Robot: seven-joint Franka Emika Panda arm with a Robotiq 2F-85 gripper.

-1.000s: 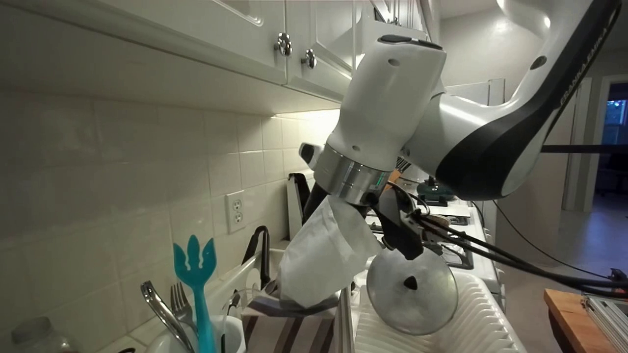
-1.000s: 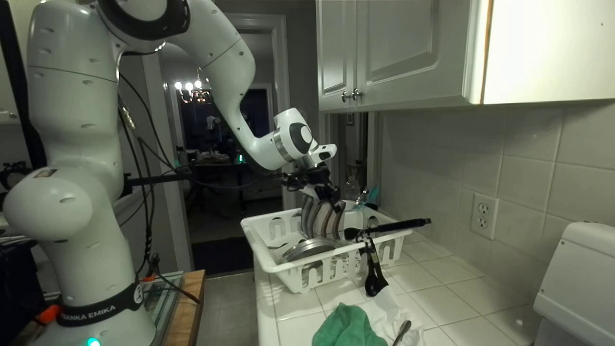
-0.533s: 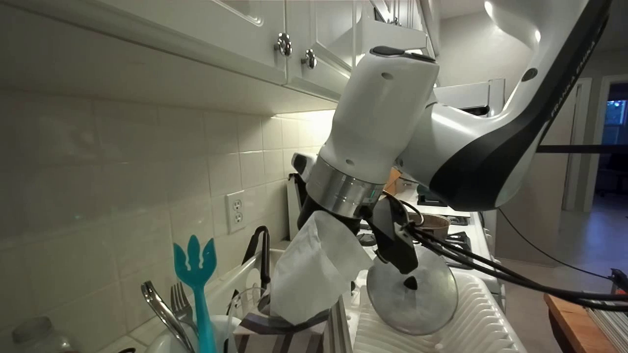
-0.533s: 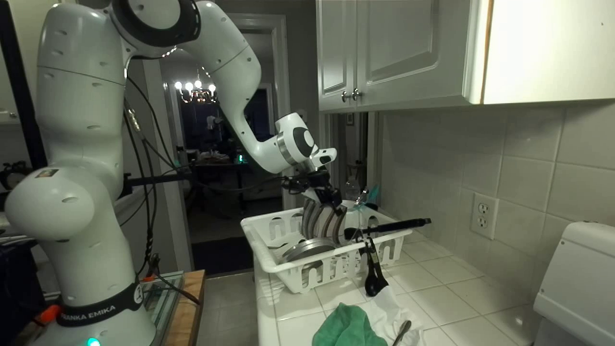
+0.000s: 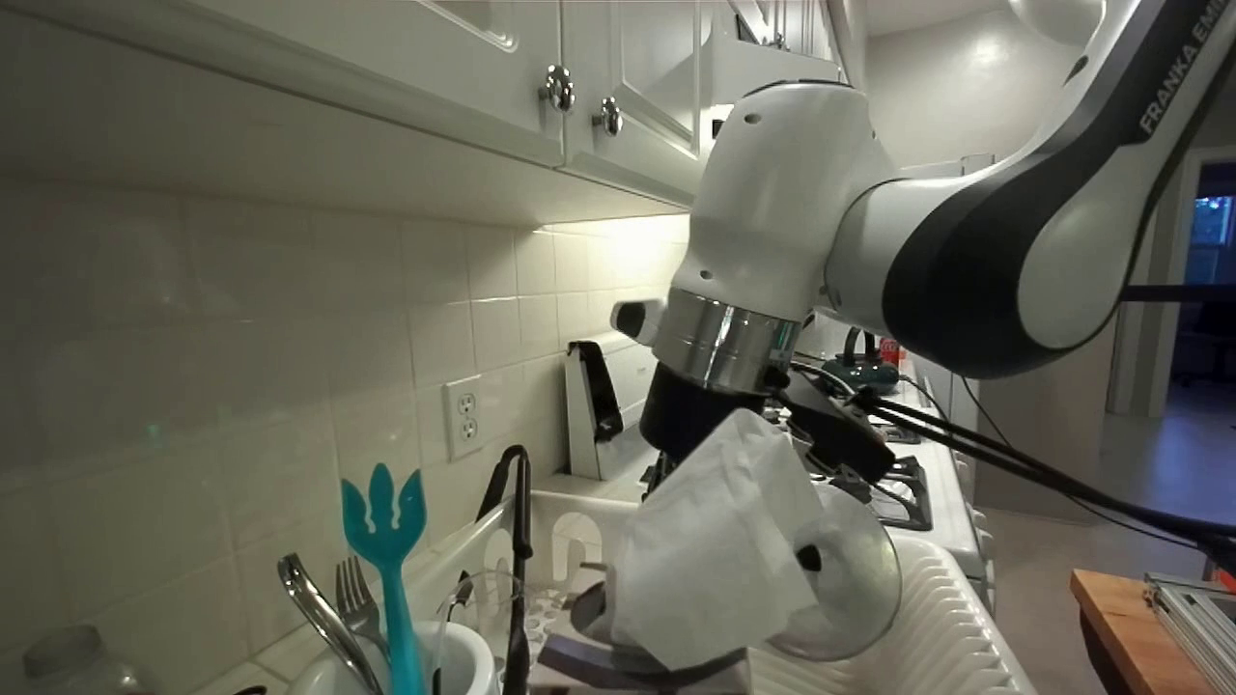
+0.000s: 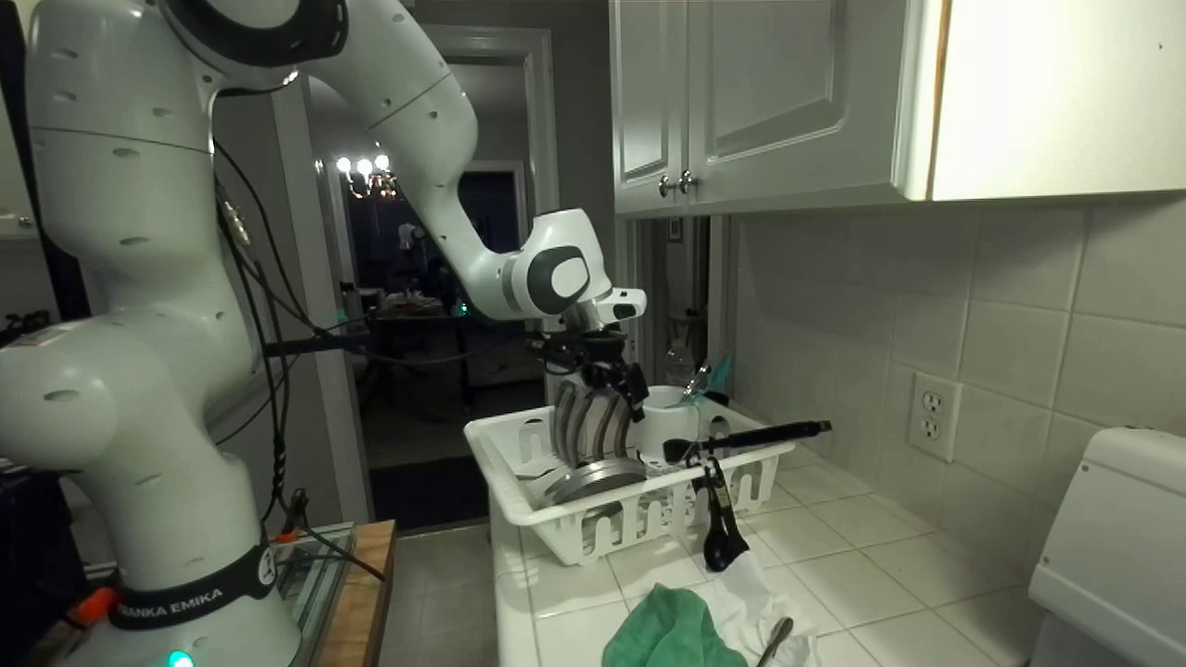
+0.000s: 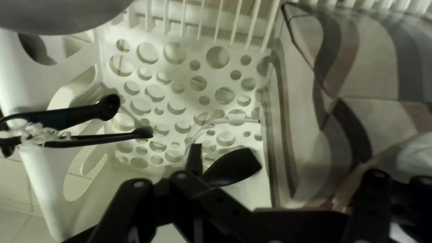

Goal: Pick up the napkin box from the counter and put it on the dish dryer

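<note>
One napkin box (image 6: 591, 424), topped by one tissue (image 5: 710, 565), sits below the open jaws of one gripper (image 6: 624, 385) inside the rim of one dish dryer (image 6: 561, 535); in an exterior view, its base is hidden by one nearer lid (image 6: 598, 477).

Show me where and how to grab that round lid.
Probably the black knob, a small part to pinch on a broad disc. In an exterior view the round lid is propped up, knob toward the camera: come from that side, right of the tissue hiding its left part.
</note>
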